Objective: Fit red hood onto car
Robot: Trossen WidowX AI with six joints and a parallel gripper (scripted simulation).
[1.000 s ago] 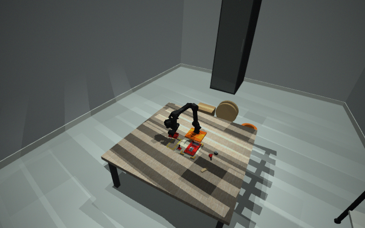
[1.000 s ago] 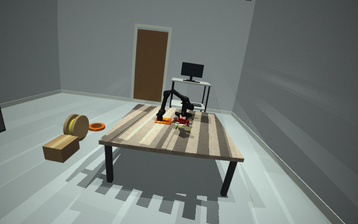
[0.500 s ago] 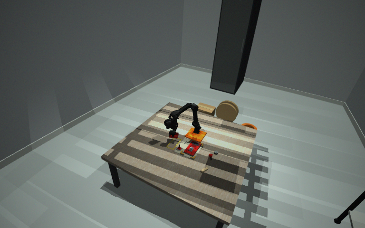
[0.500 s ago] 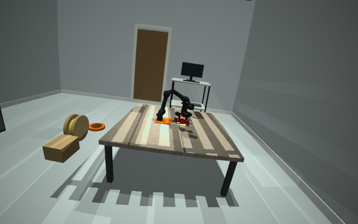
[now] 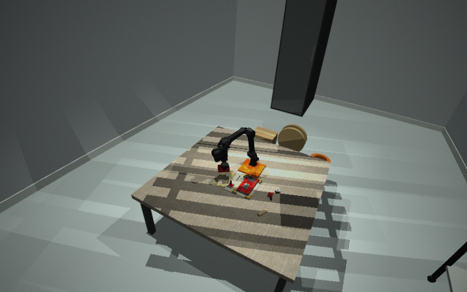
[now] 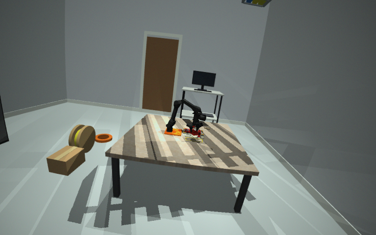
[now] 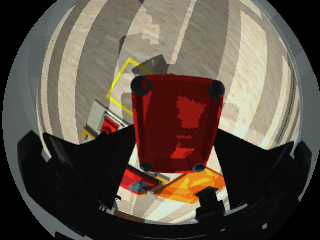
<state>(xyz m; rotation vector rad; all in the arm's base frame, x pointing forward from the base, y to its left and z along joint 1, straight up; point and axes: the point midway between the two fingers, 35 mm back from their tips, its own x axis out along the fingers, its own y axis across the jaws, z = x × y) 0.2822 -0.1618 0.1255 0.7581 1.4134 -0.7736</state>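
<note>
My gripper [image 5: 224, 166] [image 7: 176, 131] is shut on the red hood [image 5: 222, 169] [image 7: 172, 117], with a finger on either side. The hood is held above the table, roof up, with its dark corner bosses visible in the wrist view. The red chassis [image 5: 252, 183] [image 7: 131, 184] sits in the pale jig [image 7: 95, 112], to the right of the hood in the top view. The grey engine block [image 5: 245, 186] stands on the deck. The pegs are too small to make out. In the exterior view the hood and chassis overlap and are hard to separate.
A yellow outline [image 7: 119, 77] marks the table beside the jig. The arm's orange base plate [image 5: 244, 168] [image 7: 185, 189] is behind the chassis. A small red part [image 5: 270, 194], a wheel [image 5: 277, 190] and a wooden block [image 5: 262, 212] lie on the table beyond the jig.
</note>
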